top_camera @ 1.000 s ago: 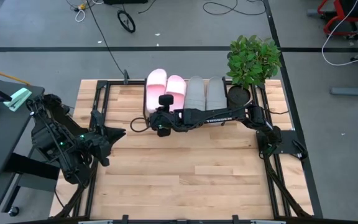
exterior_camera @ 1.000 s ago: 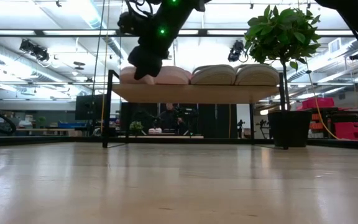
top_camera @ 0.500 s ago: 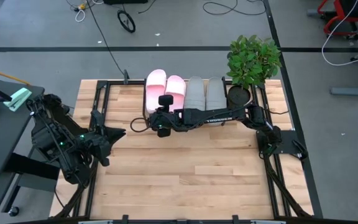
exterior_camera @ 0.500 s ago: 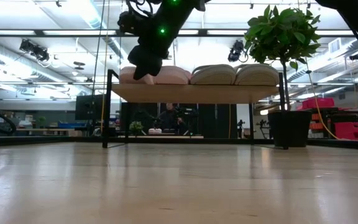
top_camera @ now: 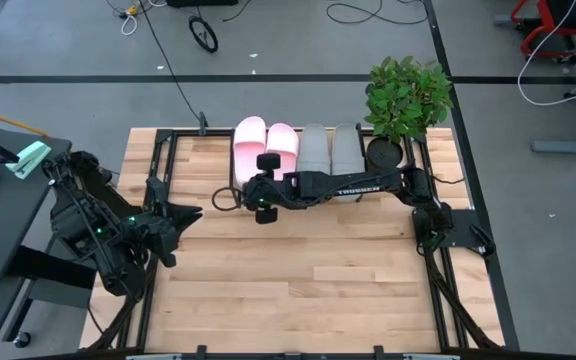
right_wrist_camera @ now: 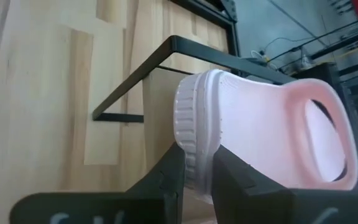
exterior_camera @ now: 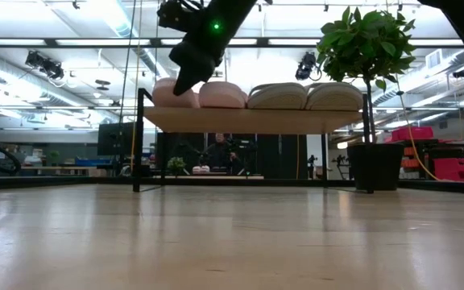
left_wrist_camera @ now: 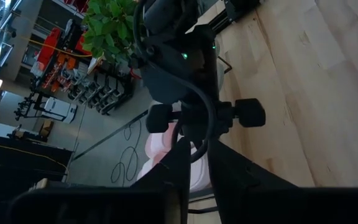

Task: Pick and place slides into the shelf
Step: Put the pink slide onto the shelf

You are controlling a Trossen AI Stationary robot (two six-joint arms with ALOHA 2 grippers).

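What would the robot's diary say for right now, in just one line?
right gripper at outer pink slide's heel | four slides on shelf | left gripper parked at table's left

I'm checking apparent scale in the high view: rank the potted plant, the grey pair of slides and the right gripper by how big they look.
1. Potted plant, its foliage spreads widest.
2. Grey pair of slides, side by side on the shelf.
3. Right gripper, though it sits higher, nearer the camera.

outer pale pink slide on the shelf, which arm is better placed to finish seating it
Right. The right gripper sits at the heel of the outer pale pink slide on the black-framed, wooden-topped shelf, fingers at its rim. The left gripper waits at the table's left edge, well away.
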